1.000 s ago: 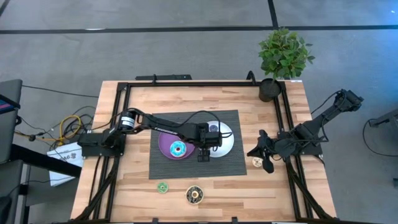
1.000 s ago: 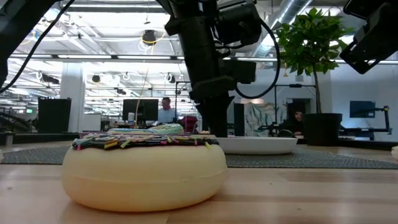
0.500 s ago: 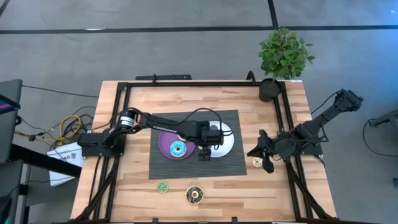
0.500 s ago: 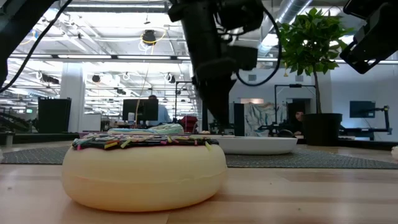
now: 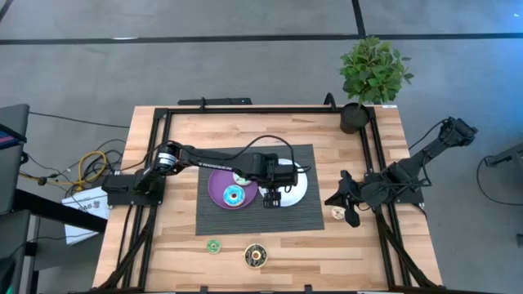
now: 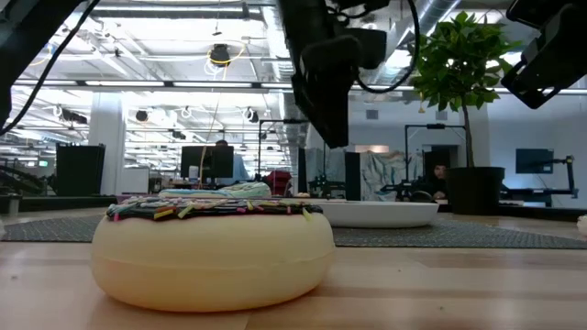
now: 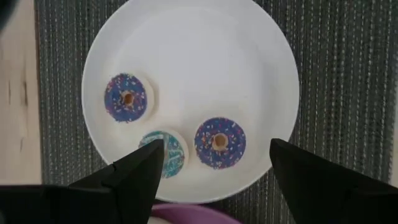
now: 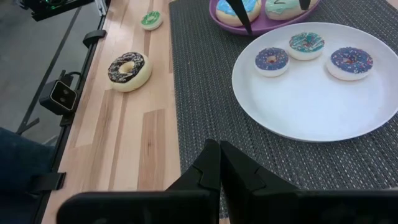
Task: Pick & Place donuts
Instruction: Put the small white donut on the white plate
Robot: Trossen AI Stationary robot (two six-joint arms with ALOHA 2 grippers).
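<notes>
Left gripper [image 7: 211,171] spread wide and empty above the white plate [image 7: 261,81].

Low view: a brown-iced donut [image 6: 213,249] fills the lower left foreground. Left wrist view: three donuts lie on the plate, one cyan [image 7: 168,152] and two blue [image 7: 219,142] [image 7: 127,99]. High view: green donut [image 5: 213,246] lower left, right gripper [image 8: 219,163] pressed closed at right, purple plate [image 5: 219,189] centre.

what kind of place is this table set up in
Probably a robotics lab inside a large open office or workshop. The low view shows exposed ceiling ducts, a person at a monitor, and a wooden table on a bare concrete floor with a potted plant.
</notes>
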